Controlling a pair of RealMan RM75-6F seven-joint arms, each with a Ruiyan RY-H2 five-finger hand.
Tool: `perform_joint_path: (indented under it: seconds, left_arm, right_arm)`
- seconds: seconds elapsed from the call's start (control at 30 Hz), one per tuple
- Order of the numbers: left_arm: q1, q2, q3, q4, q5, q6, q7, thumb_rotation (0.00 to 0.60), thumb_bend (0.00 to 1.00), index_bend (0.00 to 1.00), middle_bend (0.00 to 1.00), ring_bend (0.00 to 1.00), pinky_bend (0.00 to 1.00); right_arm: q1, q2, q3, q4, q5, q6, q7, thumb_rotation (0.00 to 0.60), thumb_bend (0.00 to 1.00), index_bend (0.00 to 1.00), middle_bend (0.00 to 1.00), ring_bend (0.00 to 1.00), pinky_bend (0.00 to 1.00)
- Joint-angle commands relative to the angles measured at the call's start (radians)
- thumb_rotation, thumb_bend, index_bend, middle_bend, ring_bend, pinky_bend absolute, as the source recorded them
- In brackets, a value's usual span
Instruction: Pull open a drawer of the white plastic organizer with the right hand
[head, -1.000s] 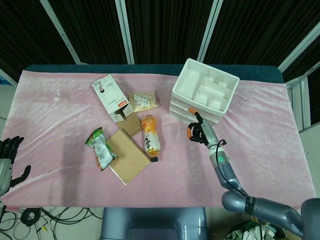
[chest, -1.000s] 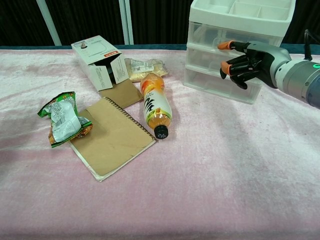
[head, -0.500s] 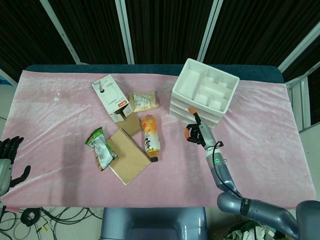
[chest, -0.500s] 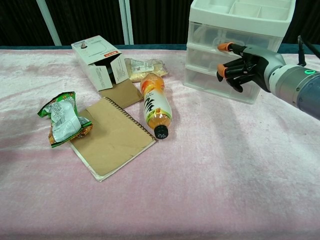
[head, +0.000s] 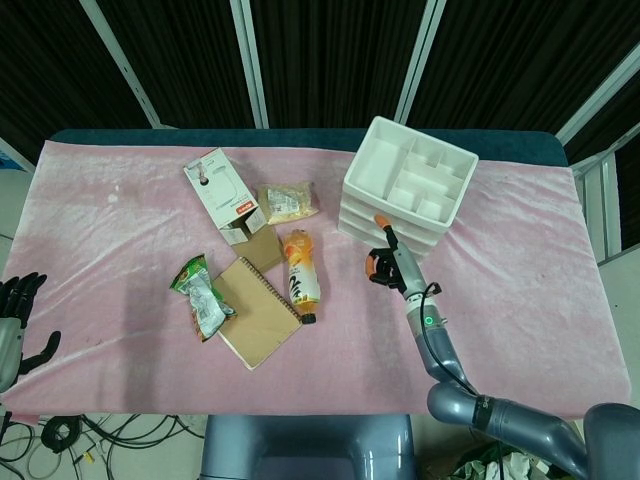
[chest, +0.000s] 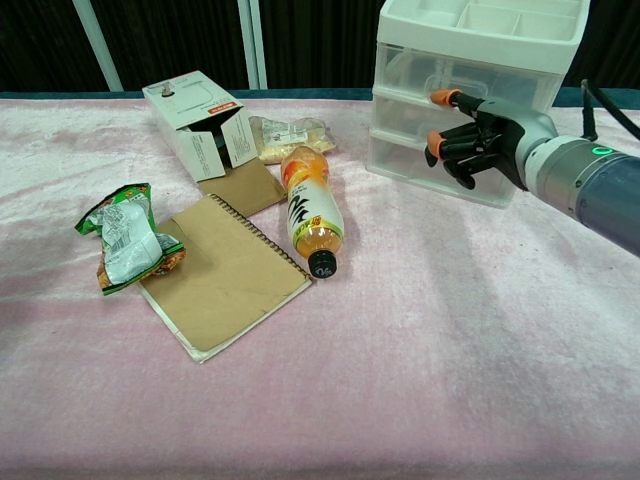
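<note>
Task status, drawer pull not begun: white plastic three-drawer organizer at the table's far right, all drawers flush; my right hand before its front, fingers loosely curled on nothing, contact unclear; hooking and pulling remain; left hand idle, open.

Lab, black curtains, floor cables

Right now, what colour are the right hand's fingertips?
Orange, on the right hand; chest view shows it best.
</note>
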Motion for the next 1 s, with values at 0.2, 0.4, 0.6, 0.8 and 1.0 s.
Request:
perform_joint_path:
  seconds: [0.2, 0.4, 0.6, 0.8, 1.0]
  left_arm:
    - [0.0, 0.0, 0.0, -0.001, -0.002, -0.001, 0.001, 0.6, 0.36, 0.08, 0.06, 0.02, 0.03]
    - [0.0, 0.001, -0.001, -0.002, -0.003, -0.002, 0.0, 0.6, 0.36, 0.08, 0.06, 0.01, 0.03]
    - [0.0, 0.002, 0.0, -0.003, -0.004, -0.004, 0.0, 0.6, 0.36, 0.08, 0.06, 0.02, 0.05]
    - [0.0, 0.002, -0.001, -0.003, -0.006, -0.004, 0.001, 0.6, 0.36, 0.08, 0.06, 0.02, 0.05]
    - [0.0, 0.002, -0.001, -0.005, -0.008, -0.005, 0.002, 0.6, 0.36, 0.08, 0.06, 0.02, 0.05]
  right_arm:
    - [0.0, -0.009, 0.014, 0.012, -0.01, -0.017, 0.004, 0.6, 0.57, 0.02, 0.69, 0.76, 0.8]
    - [0.0, -0.013, 0.024, 0.016, -0.017, -0.024, 0.003, 0.6, 0.57, 0.02, 0.69, 0.76, 0.8]
    - [0.001, -0.012, 0.03, 0.016, -0.023, -0.038, 0.001, 0.6, 0.57, 0.03, 0.69, 0.76, 0.8]
    - [0.002, -0.01, 0.031, 0.011, -0.028, -0.047, -0.005, 0.6, 0.57, 0.04, 0.69, 0.76, 0.8]
    - [-0.001, -0.01, 0.032, 0.006, -0.033, -0.054, -0.001, 0.6, 0.57, 0.06, 0.69, 0.76, 0.8]
